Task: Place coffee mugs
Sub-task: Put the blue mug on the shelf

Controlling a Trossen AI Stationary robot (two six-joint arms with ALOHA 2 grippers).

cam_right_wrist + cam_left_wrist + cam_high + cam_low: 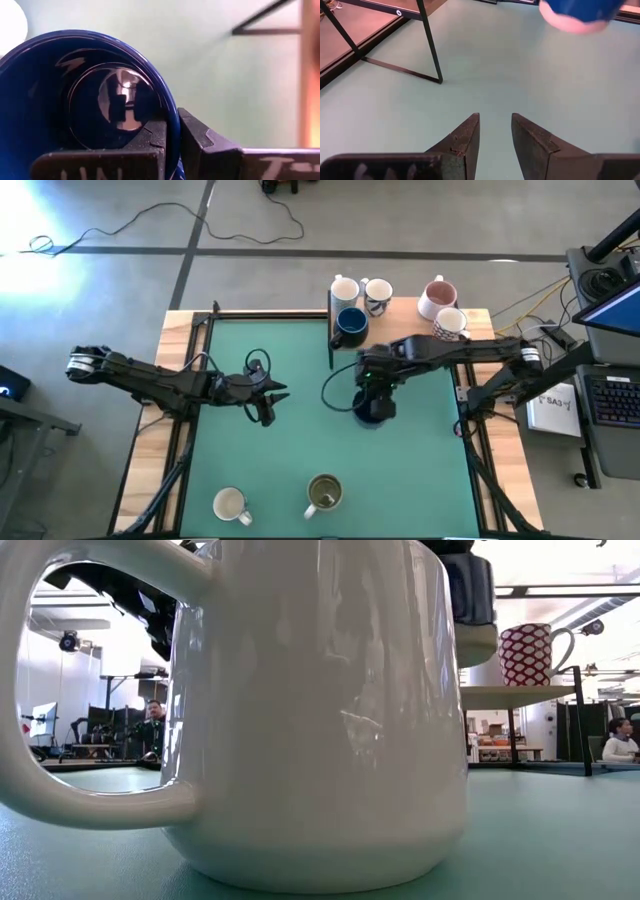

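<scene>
— Jaws first: what are they doing?
— From above, the right gripper (372,392) reaches in to mid-table with its jaws clenched on a navy mug (374,408); the left gripper (268,404) stretches level toward the middle, jaws parted and holding nothing.
— Other mugs?
— A white mug (231,505) and an olive mug (324,493) stand near the front edge of the green mat; five more cluster on the wooden shelf (400,310) behind.
— Low view?
— A glossy white mug (300,710) fills it; a red-patterned mug (527,653) sits on the shelf.
— Left wrist?
— Dark wedge fingers (465,137) apart over smooth green mat.
— Right wrist?
— One finger (150,137) inside the shiny blue rim (172,115), one outside.
</scene>
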